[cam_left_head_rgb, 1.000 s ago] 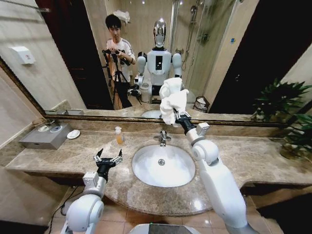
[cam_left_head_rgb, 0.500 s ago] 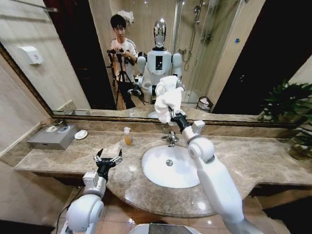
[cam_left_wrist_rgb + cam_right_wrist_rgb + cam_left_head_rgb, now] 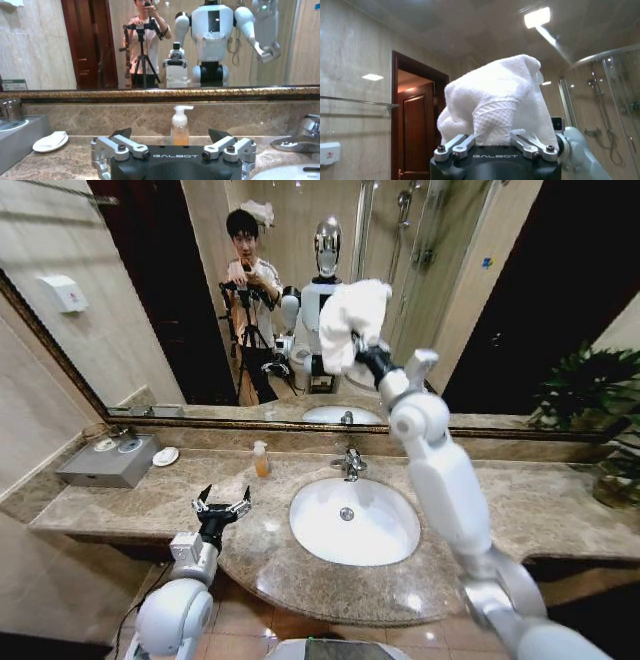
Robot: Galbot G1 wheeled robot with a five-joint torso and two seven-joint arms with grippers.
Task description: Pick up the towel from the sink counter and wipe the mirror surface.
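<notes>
Far left on the marble bench (image 3: 120,505): a grey tray (image 3: 108,461) and a small white dish (image 3: 166,456), just beside each other. Soap bottle (image 3: 261,459) stands upright near the back edge, left of the tap (image 3: 350,464).

Left pincer (image 3: 222,505) hovers over the bench's front edge, left of the white basin (image 3: 354,521); fingers spread wide, nothing between them. In its wrist view the left pincer (image 3: 172,140) faces the soap bottle (image 3: 180,125) and the mirror's bronze frame.

Right arm reaches up across the basin toward the mirror (image 3: 470,310). Right pincer (image 3: 366,356) is clamped on the towel (image 3: 351,322), raised high against the glass, above the tap. Right wrist view: pincer (image 3: 492,142) gripping the bunched white towel (image 3: 497,105), cloth standing up from between the fingers.
</notes>
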